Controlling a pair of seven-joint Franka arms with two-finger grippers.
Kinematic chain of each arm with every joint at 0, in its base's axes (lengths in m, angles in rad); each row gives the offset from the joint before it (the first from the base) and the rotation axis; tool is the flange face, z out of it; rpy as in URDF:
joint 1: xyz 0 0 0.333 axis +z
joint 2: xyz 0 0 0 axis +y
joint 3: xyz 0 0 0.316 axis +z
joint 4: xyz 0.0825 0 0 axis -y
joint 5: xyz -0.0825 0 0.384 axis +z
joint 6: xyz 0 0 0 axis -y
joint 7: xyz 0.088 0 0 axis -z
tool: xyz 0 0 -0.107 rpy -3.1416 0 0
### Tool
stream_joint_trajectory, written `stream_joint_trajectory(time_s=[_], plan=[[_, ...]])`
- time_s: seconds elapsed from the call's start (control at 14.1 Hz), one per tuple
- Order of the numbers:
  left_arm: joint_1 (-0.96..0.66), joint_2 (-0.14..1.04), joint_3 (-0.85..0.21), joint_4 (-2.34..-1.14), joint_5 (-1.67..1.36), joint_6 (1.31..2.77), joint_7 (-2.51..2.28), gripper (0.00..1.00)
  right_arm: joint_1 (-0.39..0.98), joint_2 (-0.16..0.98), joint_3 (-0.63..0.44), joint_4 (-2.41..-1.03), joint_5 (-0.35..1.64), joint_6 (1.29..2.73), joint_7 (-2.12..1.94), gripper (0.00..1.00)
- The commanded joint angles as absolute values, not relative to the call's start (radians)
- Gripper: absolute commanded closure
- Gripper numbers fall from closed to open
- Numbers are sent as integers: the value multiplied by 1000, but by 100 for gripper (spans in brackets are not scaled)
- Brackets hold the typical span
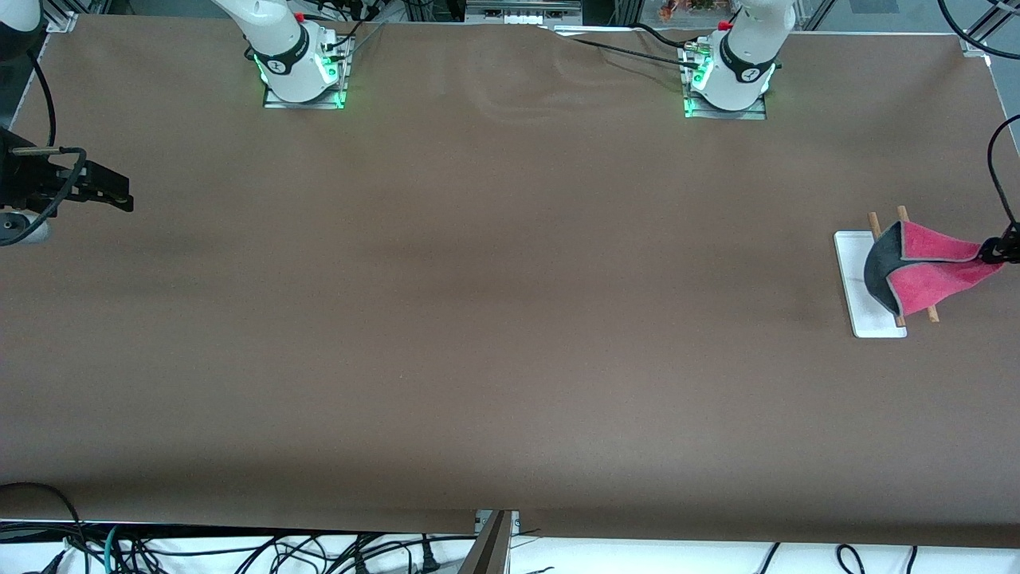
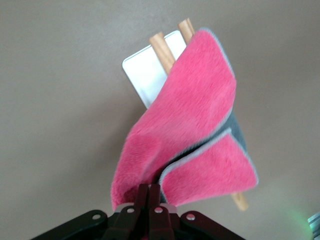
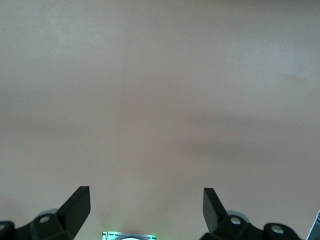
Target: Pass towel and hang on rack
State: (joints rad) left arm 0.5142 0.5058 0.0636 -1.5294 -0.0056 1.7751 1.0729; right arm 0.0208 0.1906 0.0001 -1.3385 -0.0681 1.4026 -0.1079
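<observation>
**Inspector A:** Where does the towel (image 1: 928, 267) stand?

**Inspector B:** Draped over the two wooden rods of the rack (image 1: 857, 275), pink-red face up, with a dark grey fold hanging over the white base. The rack sits at the left arm's end of the table, close to that edge and about midway between the robots' edge and the front-camera edge.

**Inspector A:** Left gripper?

**Inspector B:** The left gripper (image 1: 994, 252) is over the table edge just beside the rack. In the left wrist view its fingers (image 2: 149, 197) are pressed together, pinching one corner of the towel (image 2: 190, 125); the cloth runs taut from there to the rods.

**Inspector A:** Right gripper?

**Inspector B:** The right gripper (image 1: 119, 199) waits over the right arm's end of the table. Its fingers (image 3: 77, 205) are spread wide with nothing between them, only the bare table (image 3: 160, 100) below.
</observation>
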Motion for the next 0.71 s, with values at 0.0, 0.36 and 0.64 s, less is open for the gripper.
stream_joint_trajectory(time_s=[0.0,0.36,0.64], plan=[[489,537,61,-1493,17,1763,1035,9,21,176,2,-1356,-64,1402,-94,0],[460,535,55,-1477,8,1749,1031,0,21,183,2,-1355,-66,1410,-94,0],[379,511,52,-1318,14,1530,950,0,20,196,0,-1341,-64,1410,-92,0]])
